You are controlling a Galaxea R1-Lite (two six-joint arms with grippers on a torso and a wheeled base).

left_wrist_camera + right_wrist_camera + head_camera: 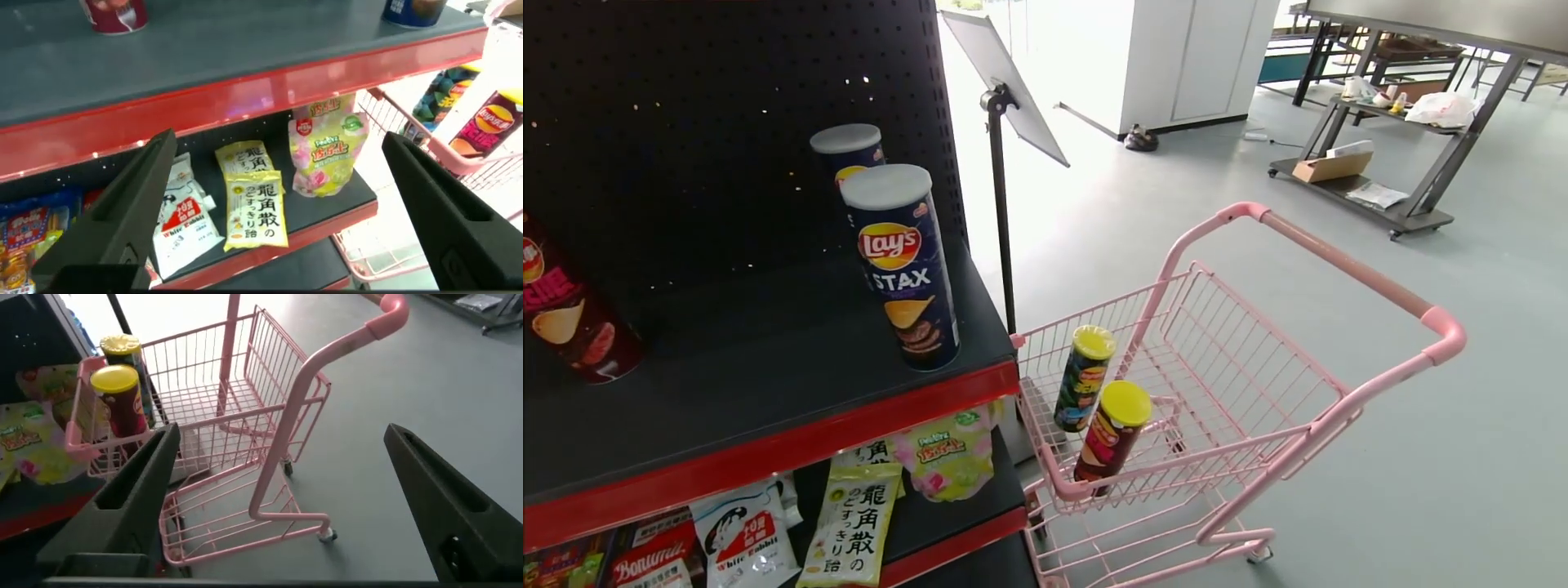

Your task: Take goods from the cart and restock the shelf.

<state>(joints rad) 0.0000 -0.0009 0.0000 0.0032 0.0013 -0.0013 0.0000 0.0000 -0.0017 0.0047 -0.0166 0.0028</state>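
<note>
Cart [1339, 260]: pink wire frame, standing on the grey floor just to the right of the shelf [768, 453]. The front corner of its basket sits close to the shelf end.

Cart contents: two cans with yellow lids, both in the basket corner nearest the shelf.
- Green can [1083, 377]: leans against the basket wall, tilted.
- Red can [1111, 433]: just beside the green can, on the side nearer the robot, also tilted.

Top board of the shelf: three cans, all upright.
- Front blue can [900, 269]: near the right end, close to the red front edge.
- Rear blue can [849, 151]: directly behind it, by the pegboard back.
- Crimson can [568, 314]: at the far left, well apart from the blue pair.

Lower board: snack bags standing upright.
- White bag [176, 216]
- Yellow bag [253, 204]
- Pink-green bag [327, 147], nearest the cart.

Left gripper [278, 137]: positioned in front of the lower board, facing the bags. Its fingers [122, 204] are spread wide and released.

Right gripper [281, 429]: positioned over the floor beside the cart, facing its basket. Its fingers [131, 490] are spread wide and released.

Sign stand [1005, 82]: behind the cart, at the shelf's rear corner.
</note>
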